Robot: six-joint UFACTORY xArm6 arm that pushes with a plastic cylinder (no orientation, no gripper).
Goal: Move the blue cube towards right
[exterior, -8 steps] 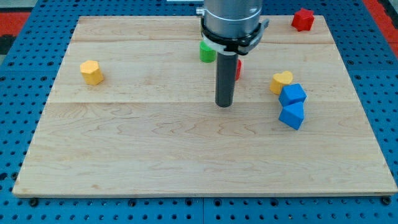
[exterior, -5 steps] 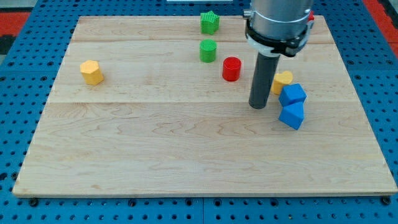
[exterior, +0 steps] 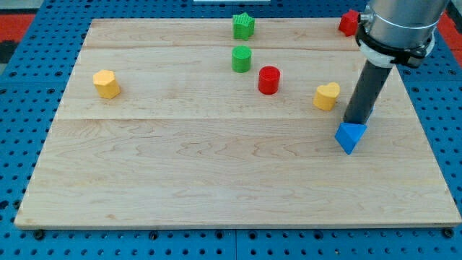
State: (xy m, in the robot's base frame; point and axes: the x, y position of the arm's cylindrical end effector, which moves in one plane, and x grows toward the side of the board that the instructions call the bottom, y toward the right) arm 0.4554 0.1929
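Presently the fingerless tip (exterior: 356, 123) touches the one visible blue block (exterior: 349, 139) from the view's top, not its left.

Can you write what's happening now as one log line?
tip: touching blue block's top edge | blue cube: hidden | yellow heart: left of rod
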